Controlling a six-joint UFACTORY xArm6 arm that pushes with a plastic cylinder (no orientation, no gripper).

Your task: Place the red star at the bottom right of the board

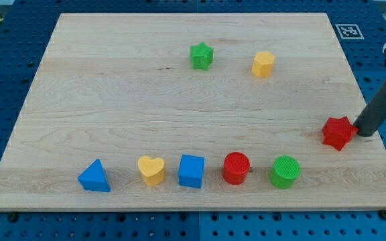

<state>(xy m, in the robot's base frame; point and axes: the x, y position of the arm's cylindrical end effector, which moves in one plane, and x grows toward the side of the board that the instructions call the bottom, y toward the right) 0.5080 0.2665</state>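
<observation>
The red star [338,132] lies on the wooden board [146,100] near its right edge, a little below mid-height. My tip [365,134] is the lower end of the dark rod that comes in from the view's upper right. It stands right beside the star's right side, touching it or nearly so.
A row lies along the board's bottom: blue triangle [94,177], yellow heart [151,169], blue cube [191,171], red cylinder [236,167], green cylinder [285,171]. A green star [201,55] and a yellow hexagon [263,64] lie near the top. The board's right edge is close to my tip.
</observation>
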